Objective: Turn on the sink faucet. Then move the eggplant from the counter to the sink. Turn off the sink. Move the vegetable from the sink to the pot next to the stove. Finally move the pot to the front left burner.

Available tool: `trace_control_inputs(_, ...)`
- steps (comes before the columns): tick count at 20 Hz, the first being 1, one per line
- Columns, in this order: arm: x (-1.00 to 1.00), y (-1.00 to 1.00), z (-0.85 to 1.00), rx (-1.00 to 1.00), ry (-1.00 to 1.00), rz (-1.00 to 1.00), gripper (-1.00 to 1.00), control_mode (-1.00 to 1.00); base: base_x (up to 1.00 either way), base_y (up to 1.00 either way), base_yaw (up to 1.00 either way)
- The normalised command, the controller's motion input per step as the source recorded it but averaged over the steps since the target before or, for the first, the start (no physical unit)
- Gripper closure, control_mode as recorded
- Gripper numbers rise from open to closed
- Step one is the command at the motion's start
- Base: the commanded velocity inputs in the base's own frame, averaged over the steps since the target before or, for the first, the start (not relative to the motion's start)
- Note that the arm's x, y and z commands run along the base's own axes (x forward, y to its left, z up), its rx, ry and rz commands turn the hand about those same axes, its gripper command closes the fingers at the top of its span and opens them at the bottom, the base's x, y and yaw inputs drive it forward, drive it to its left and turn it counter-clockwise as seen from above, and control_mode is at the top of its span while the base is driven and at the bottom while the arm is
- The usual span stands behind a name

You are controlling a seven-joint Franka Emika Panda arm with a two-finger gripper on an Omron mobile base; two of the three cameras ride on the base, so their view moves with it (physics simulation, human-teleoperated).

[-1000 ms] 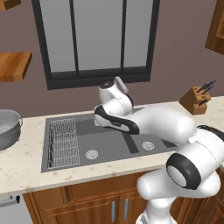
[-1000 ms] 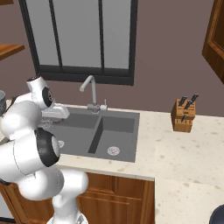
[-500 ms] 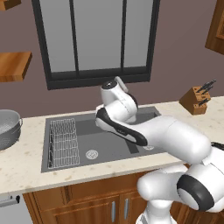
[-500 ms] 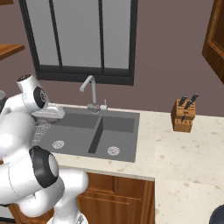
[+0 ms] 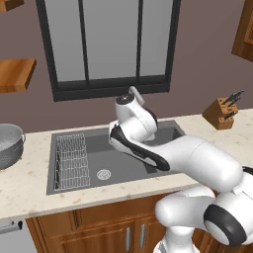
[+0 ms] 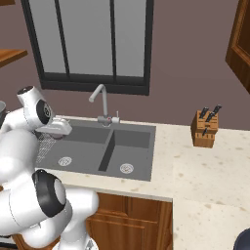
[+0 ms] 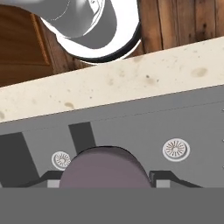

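Gripping the eggplant (image 7: pixel 105 164) right now, seen close up in the hand view as a rounded dark purple bulk low in the picture. Closed on it from both sides with the gripper (image 7: pixel 105 178): dark fingers (image 7: pixel 47 178) pressed against either flank, jaws standing partway open, as wide as the vegetable is. Held up in the air over the sink (image 6: pixel 132 141), above the dark grey basins and not resting on them.

Looking past the eggplant: two round silver drains (image 7: pixel 176 149) down on the basin floors, with the divider between them. Beyond the sink's near edge, a strip of pale speckled counter (image 7: pixel 109 87), then brown wooden cabinet fronts (image 7: pixel 183 22).

Over in the right base view, spotting the hand out above the left basin (fingers themselves too small to make out there), close by the wire dish rack (image 5: pixel 71 160). Behind the sink, at the middle of its back rim, the faucet (image 6: pixel 100 97) with its tall gooseneck bent toward the left basin; cannot tell from here how its lever is set.

Further out: a wooden knife block (image 6: pixel 204 129) on the counter well to the right of the sink, a silver colander (image 5: pixel 7 146) on the counter off to the left, and a dark-framed window (image 5: pixel 108 44) on the wall above it all.
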Motion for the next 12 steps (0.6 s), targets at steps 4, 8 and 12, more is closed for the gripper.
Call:
trace_control_inputs(4,0.0,0.0,0.0,0.0,0.0,0.0,1.0,1.0,-0.37,0.29,0.04)
trace_control_inputs(8,0.0,0.0,0.0,0.0,0.0,0.0,1.0,1.0,-0.28,0.56,0.16)
trace_control_inputs(12,0.0,0.0,0.0,0.0,0.0,0.0,1.0,1.0,-0.29,0.43,0.27)
